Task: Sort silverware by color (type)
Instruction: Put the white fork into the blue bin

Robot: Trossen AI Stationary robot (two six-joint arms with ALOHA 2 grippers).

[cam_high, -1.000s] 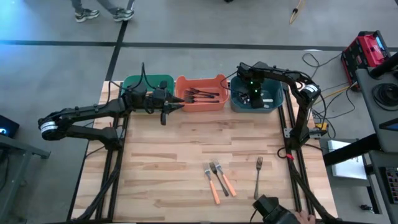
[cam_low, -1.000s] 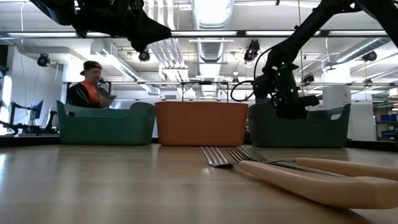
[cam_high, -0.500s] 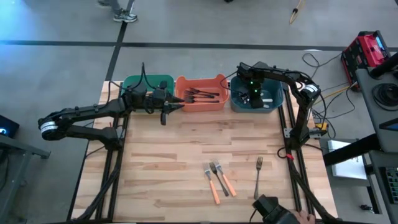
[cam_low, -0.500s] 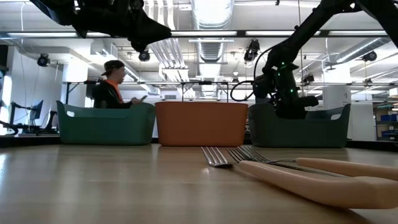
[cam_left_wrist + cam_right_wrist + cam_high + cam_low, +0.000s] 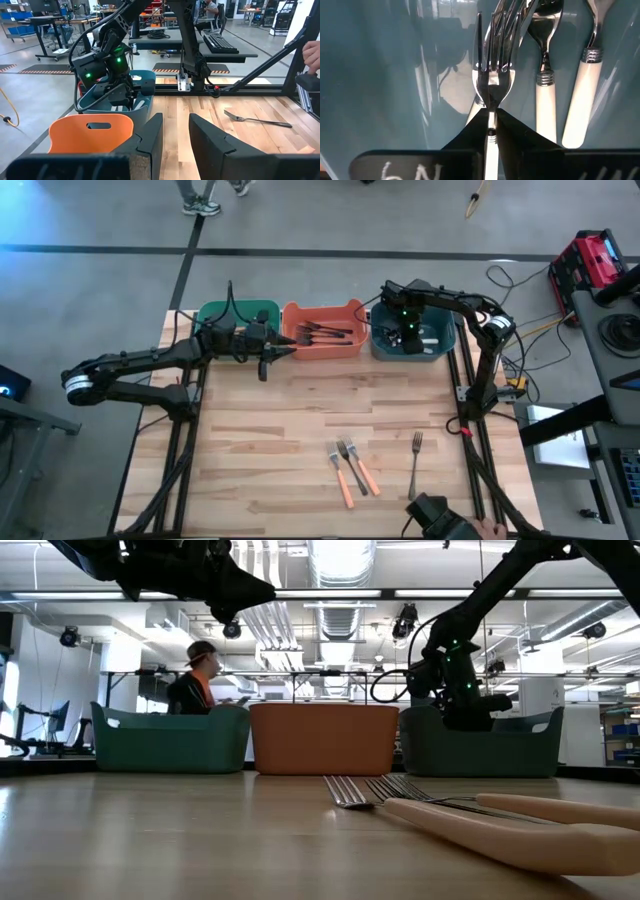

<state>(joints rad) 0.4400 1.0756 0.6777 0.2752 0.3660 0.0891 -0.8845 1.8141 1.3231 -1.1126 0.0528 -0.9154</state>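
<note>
The left gripper hangs with jaws parted and empty near the orange bin. Right of it, the right gripper pinches a white-handled fork inside the teal bin. Four forks lie on the table, near side.

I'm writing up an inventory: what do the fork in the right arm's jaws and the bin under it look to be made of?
Fork: polished metal head, mirror-bright with reflections; its white handle is partly hidden by the right gripper, though neighbouring forks have glossy cream handles, probably plastic. Teal bin: smooth, slightly glossy moulded plastic, by its soft sheen.
</note>
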